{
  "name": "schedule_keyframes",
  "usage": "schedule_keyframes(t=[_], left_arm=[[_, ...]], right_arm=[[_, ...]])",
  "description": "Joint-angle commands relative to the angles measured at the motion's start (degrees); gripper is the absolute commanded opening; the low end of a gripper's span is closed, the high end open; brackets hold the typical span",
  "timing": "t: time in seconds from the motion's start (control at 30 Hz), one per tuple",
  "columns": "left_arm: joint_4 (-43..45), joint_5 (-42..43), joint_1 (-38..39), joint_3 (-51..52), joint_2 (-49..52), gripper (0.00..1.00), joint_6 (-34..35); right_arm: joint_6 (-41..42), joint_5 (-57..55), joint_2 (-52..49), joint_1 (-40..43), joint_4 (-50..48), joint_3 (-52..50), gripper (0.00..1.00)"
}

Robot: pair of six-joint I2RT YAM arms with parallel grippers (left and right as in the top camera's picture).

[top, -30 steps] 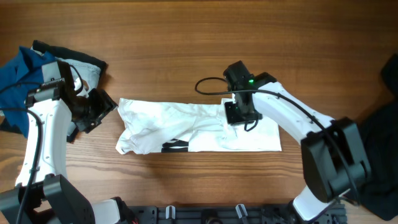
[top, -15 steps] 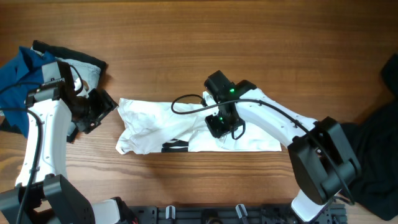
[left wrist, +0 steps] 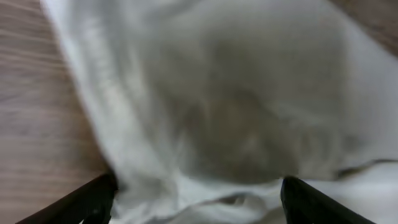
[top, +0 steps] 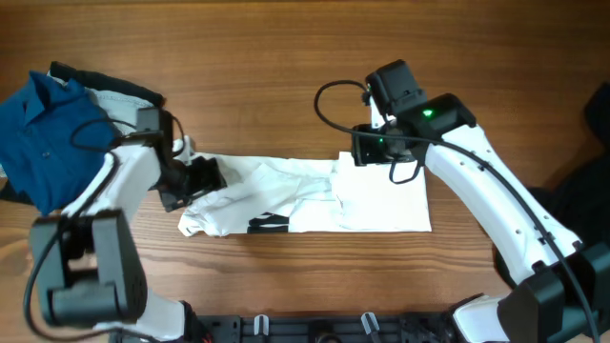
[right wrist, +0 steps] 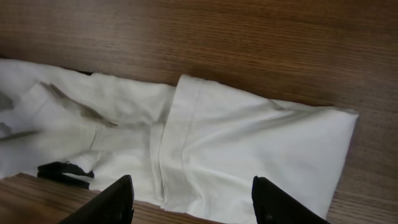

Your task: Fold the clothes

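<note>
Left tool (left wrist: 198, 186) over T-shirt (left wrist: 217, 93) edge

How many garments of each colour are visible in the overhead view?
White T-shirt: 1
Blue shirt: 1
Pale garment, partly under the blue one: 1
Black garment, at the right edge: 1
Total: 4

Evenly lit from above, soft shadows, no glare off the brown wooden worktop (top: 286, 57). Pretty blurry on the white fabric T-shirt (left wrist: 217, 93) at left wrist, left arm blurred too in the overhead view, sharp elsewhere.
</note>
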State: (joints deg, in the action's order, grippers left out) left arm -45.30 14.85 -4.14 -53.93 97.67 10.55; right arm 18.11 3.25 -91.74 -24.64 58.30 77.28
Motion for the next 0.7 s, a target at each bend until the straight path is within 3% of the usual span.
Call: schedule_keyframes(t=[0.0,0.07,0.1,0.2,0.23,0.33,0.57,0.67], left_arm=[[2.3,-0.9,2.3,0.8,5.9,0.88,-1.1],[2.4,-0.9,3.5,0.8,8.2,0.79,-1.1],[2.2,-1.0,4.0,0.8,8.6,0.68,-1.2],[1.8,-0.7,4.3,0.6,8.1,0.23,-1.1],[1.5,-0.7,4.1,0.4,7.9,0.18,-1.1],[-1.9,-0.8,2.1,-2.2,6.6,0.11,-1.2],[-16.8,-7.2,-9.6,-19.8,5.9,0.09,-1.2],[-21.8,-2.7,-10.8,-26.4,5.9,0.09,-1.2]], right_arm=[[1.5,-2.0,-0.3,0.3,0.9,-0.1,0.61],[1.6,-3.1,-0.3,0.3,1.3,-0.1,0.62],[1.9,-4.2,-0.3,0.3,1.6,-0.1,0.62],[5.5,-9.2,-0.3,0.9,3.6,-0.1,0.62],[6.5,-10.5,-0.3,1.6,4.4,-0.1,0.61],[6.0,-12.2,-0.6,5.1,5.6,-0.1,0.62],[-0.1,-12.3,-2.8,10.9,5.1,-1.6,0.62],[-1.1,-12.3,-4.3,12.5,4.7,-1.7,0.62]])
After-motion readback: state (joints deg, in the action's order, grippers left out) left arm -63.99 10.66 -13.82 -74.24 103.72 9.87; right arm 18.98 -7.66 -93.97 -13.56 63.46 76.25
